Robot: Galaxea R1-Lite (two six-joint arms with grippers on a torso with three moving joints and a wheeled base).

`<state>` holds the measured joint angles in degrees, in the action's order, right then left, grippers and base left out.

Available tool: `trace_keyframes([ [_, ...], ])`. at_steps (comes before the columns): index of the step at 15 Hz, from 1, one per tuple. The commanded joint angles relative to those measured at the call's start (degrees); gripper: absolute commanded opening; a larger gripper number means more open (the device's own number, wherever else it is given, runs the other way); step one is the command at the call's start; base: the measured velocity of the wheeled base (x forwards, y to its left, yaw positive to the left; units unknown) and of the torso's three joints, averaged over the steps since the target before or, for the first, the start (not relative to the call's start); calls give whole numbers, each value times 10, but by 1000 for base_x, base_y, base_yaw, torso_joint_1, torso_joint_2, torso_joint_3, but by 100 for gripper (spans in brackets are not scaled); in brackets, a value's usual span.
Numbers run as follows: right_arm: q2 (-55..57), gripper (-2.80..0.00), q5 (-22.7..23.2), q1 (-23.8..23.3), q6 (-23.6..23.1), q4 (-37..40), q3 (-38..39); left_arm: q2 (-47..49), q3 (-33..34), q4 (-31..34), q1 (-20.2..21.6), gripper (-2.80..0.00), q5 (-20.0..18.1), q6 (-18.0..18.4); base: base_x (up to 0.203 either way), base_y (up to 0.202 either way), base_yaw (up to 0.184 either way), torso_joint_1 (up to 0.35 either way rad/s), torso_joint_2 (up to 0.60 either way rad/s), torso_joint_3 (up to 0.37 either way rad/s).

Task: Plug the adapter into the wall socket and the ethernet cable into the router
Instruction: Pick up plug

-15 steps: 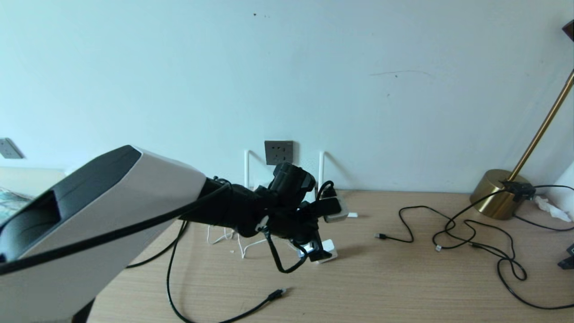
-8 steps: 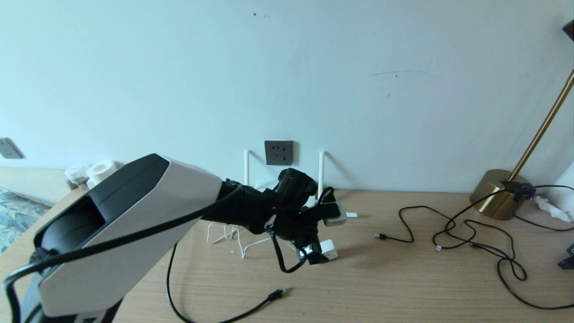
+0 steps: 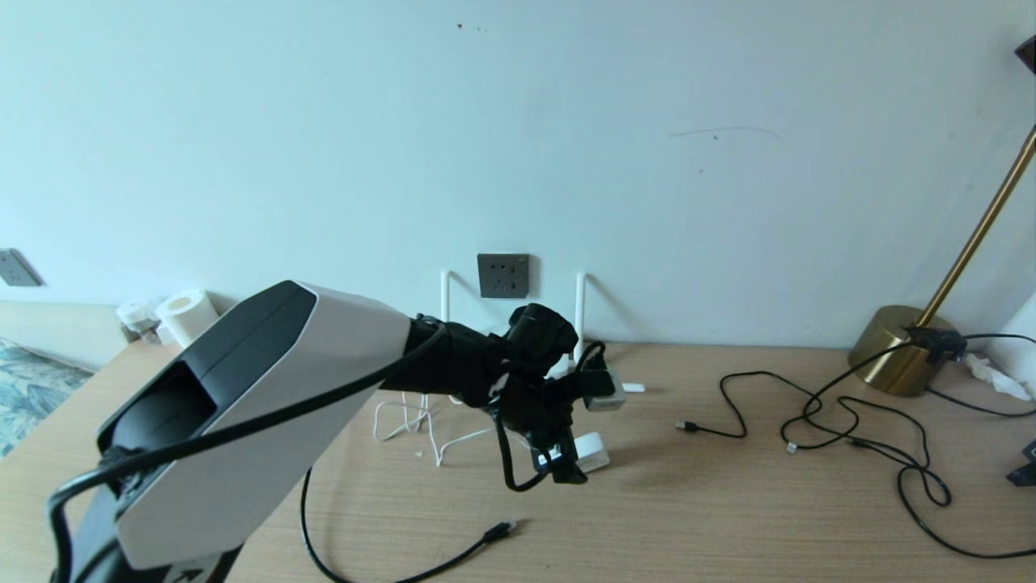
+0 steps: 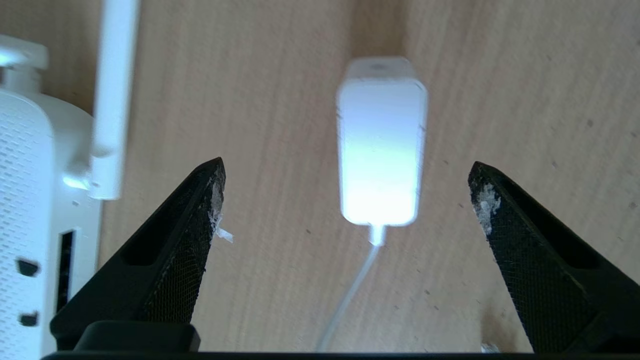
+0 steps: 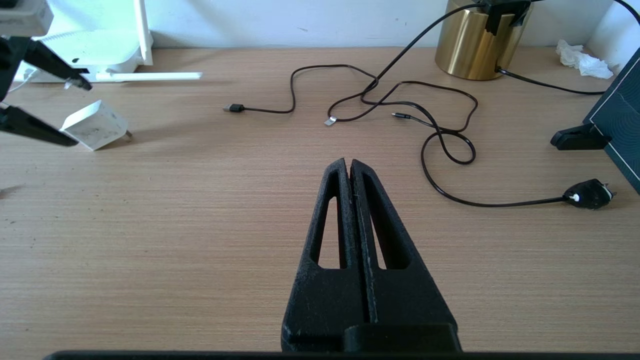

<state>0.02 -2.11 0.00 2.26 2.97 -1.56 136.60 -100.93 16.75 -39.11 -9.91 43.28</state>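
Hovering wide-jawed, left gripper (image 4: 345,200) straddles the adapter (image 4: 381,145) — untouched.

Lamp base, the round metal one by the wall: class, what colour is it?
Shiny gold round metal lamp base; the right wrist view shows it best.

The white adapter (image 4: 381,145) lies flat at centre frame, unplugged, cord trailing down. The white router (image 4: 30,210) sits at the left edge. The dark grey wall socket (image 3: 503,275) is centre frame on the wall.
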Motion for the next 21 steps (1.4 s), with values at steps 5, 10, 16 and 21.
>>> trace_keyframes([
  [5, 0, -280, 0, 0, 0, 0, 0, 35, -68, 41, -6, 0, 0, 2, 0, 0, 0, 0, 0, 0],
  [10, -1, -280, 0, 0, 0, 0, 0, 50, -97, 64, -19, 0, 3, 1, 0, 0, 0, 0, 0, 0],
  [16, 0, -280, 0, 0, 0, 0, 0, 57, -100, 52, -27, 0, 9, 1, 0, 0, 0, 0, 0, 0],
  [21, -1, -280, 0, 0, 0, 0, 0, 59, -100, 52, -42, 0, 13, 1, 0, 0, 0, 0, 0, 0],
])
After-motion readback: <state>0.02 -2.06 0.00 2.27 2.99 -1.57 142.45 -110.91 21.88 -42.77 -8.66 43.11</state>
